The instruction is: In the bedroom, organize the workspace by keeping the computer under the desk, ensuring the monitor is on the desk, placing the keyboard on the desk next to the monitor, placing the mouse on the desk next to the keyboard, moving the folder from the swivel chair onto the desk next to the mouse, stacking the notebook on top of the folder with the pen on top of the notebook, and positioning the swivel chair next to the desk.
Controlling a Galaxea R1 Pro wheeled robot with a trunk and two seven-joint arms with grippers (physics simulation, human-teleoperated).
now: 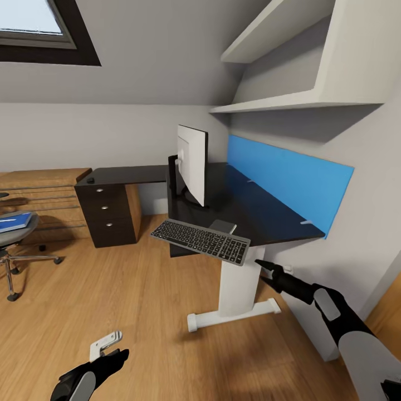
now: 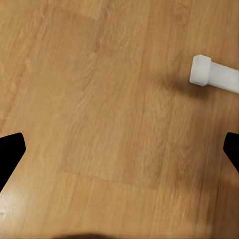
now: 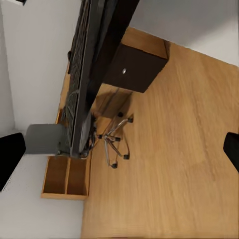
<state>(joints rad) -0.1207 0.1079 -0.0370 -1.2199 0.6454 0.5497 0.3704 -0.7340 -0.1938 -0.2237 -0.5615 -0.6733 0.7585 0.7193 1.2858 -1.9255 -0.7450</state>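
The keyboard (image 1: 201,240) lies at the near corner of the black tabletop (image 1: 262,214), its long side hanging out past the edge over the white leg (image 1: 238,289). Behind it the monitor (image 1: 192,165) stands on the tabletop, turned edge-on so its white back faces the room. A bright blue panel (image 1: 289,181) runs along the wall side of the desk. On the far wing of the tabletop, above the black drawer unit (image 1: 107,214), sits a small dark lump, the mouse (image 1: 90,180).

The right gripper (image 1: 266,273) hangs just below and beside the keyboard's near end, not touching it; its fingers (image 1: 265,263) stand spread apart with nothing between them. In the right wrist view the keyboard (image 3: 79,74) shows edge-on.

The left gripper (image 1: 108,348) is held low over the wood floor (image 2: 114,114), fingers wide and empty, near the white desk foot (image 2: 214,73).

Off to the left the swivel chair (image 1: 14,239) stands well apart from the desk, with the blue folder (image 1: 14,220) lying on its seat.
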